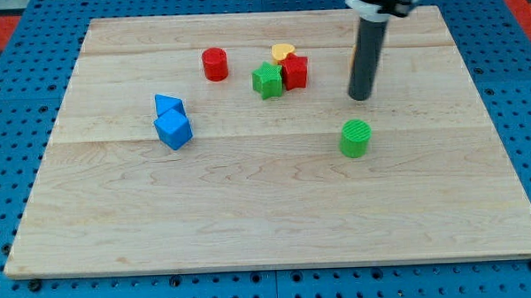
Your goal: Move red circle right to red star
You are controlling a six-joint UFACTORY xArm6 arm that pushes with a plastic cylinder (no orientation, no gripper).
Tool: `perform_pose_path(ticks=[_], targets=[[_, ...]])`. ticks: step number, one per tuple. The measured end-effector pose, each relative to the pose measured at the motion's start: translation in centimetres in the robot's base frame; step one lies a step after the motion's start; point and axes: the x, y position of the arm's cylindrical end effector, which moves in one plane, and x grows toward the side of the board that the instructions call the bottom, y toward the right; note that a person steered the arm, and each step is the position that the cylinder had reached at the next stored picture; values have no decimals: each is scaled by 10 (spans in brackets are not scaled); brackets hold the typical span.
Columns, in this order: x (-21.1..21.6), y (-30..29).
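Note:
The red circle (215, 64) stands near the view's top, left of centre. The red star (295, 72) lies to its right, touching a green star (267, 81) on its left and a yellow heart (282, 52) above it. My tip (360, 97) is down on the board to the right of the red star, well apart from it and far from the red circle. A green circle (355, 138) sits just below my tip.
A blue triangle (167, 105) and a blue cube (174, 130) sit together at the view's left. An orange block (353, 54) peeks out behind the rod. The wooden board (268, 220) lies on a blue pegboard.

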Motion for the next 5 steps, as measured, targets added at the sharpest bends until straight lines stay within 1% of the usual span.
perform_pose_path(ticks=[1,2,3,4,5], targets=[[-52,73],[-62,4],[-29,-75],[-24,-25],[-39,-30]])
